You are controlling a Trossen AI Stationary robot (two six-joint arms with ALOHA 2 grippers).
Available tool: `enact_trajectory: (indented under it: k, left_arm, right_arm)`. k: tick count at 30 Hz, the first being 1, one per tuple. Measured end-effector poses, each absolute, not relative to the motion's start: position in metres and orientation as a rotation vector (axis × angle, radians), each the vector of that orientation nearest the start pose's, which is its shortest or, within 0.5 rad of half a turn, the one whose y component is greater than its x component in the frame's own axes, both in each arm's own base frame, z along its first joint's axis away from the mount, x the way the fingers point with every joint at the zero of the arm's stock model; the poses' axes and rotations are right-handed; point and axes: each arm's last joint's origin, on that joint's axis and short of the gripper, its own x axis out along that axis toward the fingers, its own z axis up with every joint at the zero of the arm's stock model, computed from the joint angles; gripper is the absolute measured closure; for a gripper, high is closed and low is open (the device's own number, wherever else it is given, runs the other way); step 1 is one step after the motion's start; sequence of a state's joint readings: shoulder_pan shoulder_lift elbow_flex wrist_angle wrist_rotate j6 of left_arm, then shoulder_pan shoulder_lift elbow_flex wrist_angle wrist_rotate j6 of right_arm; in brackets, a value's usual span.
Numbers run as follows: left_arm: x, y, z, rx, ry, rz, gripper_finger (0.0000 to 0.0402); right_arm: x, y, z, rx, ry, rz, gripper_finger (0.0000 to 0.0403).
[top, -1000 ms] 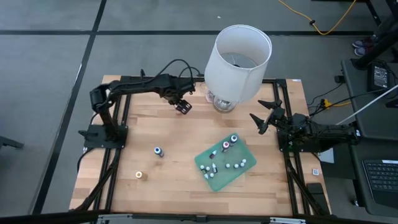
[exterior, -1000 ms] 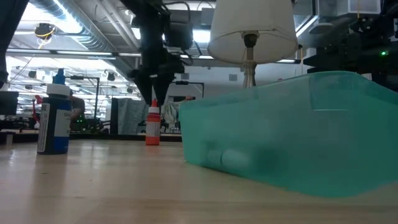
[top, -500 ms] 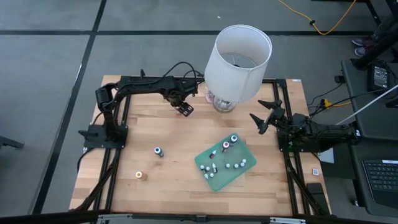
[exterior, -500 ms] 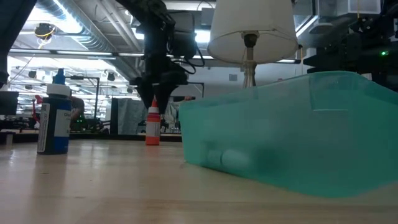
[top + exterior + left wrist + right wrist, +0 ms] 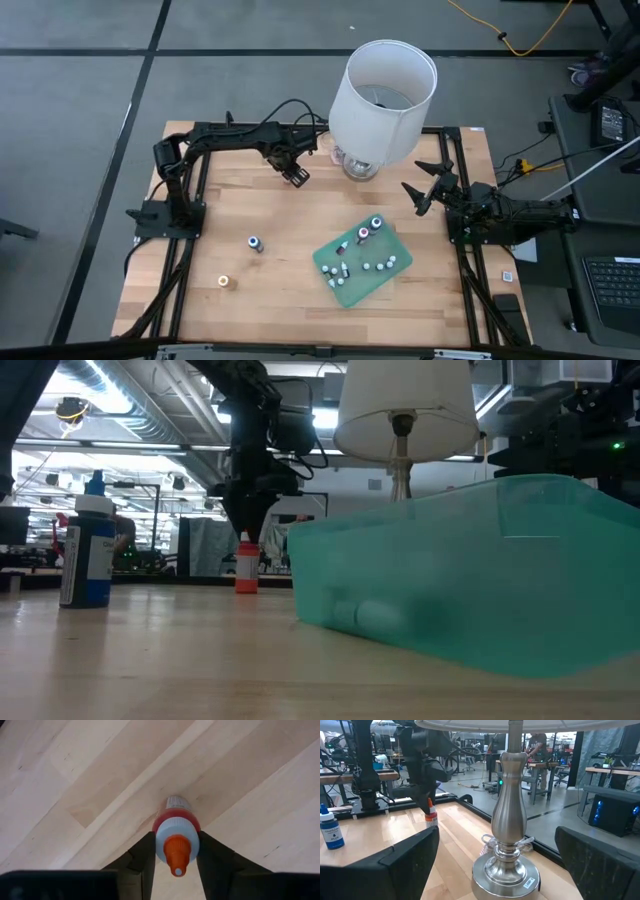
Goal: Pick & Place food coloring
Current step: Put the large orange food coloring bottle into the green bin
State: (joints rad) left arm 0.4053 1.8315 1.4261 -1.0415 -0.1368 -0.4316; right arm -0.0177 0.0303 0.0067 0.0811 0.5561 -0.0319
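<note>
L gripper is down at the far side of the counter, just beside the lamp, jaws clamped on an orange-capped food coloring bottle that stands upright on the wood; the same bottle shows in the low view under the arm. R gripper waits at the counter's right edge, near the lamp base, jaws wide apart, holding nothing. A blue-topped bottle stands alone mid-counter, a yellowish one nearer the front-left. Several more tiny bottles sit on the green mat, front-right of centre.
</note>
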Motion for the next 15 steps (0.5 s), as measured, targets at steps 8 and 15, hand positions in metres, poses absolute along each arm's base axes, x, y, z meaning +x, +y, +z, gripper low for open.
enact_trajectory:
  k: [8, 15]
  left_arm:
    - [0.319, 0.12, 0.231, -0.509, 1.356, 0.715, 0.029]
    - [0.314, 0.082, 0.271, -0.462, 1.31, 0.647, 0.029]
  right_arm:
    - [0.094, -0.017, 0.171, -0.015, -0.047, -0.574, 0.0006]
    - [0.094, -0.017, 0.171, -0.015, -0.047, -0.574, 0.0006]
